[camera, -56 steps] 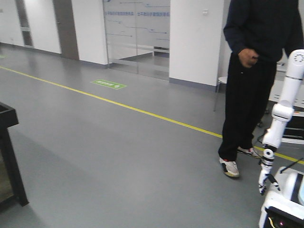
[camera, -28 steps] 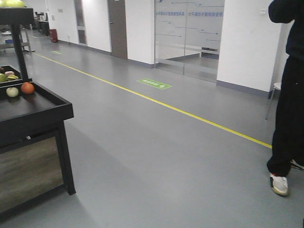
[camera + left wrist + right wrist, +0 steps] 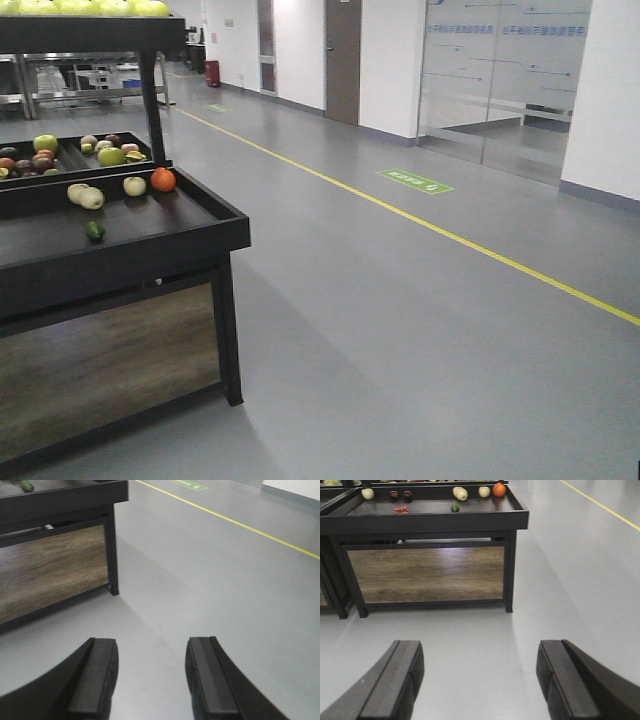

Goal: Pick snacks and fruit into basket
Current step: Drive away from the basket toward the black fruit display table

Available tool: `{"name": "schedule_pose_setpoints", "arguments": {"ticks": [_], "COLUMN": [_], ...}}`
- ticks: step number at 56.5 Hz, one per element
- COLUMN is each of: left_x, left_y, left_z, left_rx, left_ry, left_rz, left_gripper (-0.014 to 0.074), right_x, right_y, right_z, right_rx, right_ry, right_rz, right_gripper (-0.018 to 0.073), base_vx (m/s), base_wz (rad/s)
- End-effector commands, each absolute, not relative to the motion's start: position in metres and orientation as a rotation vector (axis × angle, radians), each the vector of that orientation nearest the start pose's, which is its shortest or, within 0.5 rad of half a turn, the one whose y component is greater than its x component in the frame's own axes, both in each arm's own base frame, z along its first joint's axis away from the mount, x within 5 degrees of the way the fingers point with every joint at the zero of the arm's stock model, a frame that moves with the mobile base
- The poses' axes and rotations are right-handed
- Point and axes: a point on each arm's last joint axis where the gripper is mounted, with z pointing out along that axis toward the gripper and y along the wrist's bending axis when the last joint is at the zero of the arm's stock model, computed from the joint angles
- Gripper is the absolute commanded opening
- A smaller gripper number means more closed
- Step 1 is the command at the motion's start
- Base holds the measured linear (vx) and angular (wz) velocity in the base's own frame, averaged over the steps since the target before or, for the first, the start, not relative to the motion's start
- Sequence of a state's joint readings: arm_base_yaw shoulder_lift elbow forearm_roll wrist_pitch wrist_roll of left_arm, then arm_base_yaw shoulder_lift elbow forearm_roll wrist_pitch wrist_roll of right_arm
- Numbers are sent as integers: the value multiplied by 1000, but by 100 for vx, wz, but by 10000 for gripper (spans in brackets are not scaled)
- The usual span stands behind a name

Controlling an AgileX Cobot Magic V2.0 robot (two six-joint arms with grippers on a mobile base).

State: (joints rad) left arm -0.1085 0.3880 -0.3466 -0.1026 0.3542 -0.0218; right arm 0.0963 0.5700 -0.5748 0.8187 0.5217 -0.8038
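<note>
Smooth grey floor (image 3: 400, 330) crossed by yellow painted line (image 3: 470, 245). Black tiered display stand (image 3: 130, 255) seen at left. Left gripper (image 3: 151, 647) and right gripper (image 3: 480, 647) held over floor, jaws spread wide, nothing gripped. Assorted fruit (image 3: 92, 198) laid on stand's trays; round orange fruit (image 3: 163, 180) placed near corner.

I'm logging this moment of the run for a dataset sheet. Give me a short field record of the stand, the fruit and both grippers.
stand: black tiered display stand, left of the front view, on a grey floor
lower tray: orange next to a pale fruit; two more pale pieces; small green piece nearest the front edge
back tray: mixed green, red and dark fruit
top shelf: yellow-green fruit
left gripper: open, empty, above bare floor
right gripper: open, empty, facing the stand
basket: not in view
floor marking: yellow line
</note>
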Motion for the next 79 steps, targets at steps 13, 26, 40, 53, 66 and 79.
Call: {"name": "schedule_pose_setpoints", "arguments": {"ticks": [13, 26, 40, 53, 66, 79], "left_x": [91, 91, 91, 91, 91, 91], "left_y": [-13, -13, -13, -13, -13, -13], "left_z": [289, 289, 289, 289, 289, 289], "left_rx": [3, 3, 3, 3, 3, 3], "left_ry": [1778, 1778, 1778, 1778, 1778, 1778], "left_rz": [-198, -198, -198, -198, -198, -198], "left_gripper": [412, 412, 412, 412, 412, 412], "right_x": [111, 111, 111, 111, 111, 111], "right_y": [42, 42, 42, 41, 41, 41], "right_z": [342, 341, 342, 342, 342, 342], "right_rx": [-348, -349, -348, -347, -347, -347], "right_ry": [1745, 1745, 1744, 1743, 1743, 1743], "right_rz": [362, 362, 362, 360, 360, 360], "right_gripper": [531, 531, 531, 531, 531, 531], "base_vx": [15, 17, 21, 22, 23, 24], "base_wz": [40, 50, 63, 60, 39, 15]}}
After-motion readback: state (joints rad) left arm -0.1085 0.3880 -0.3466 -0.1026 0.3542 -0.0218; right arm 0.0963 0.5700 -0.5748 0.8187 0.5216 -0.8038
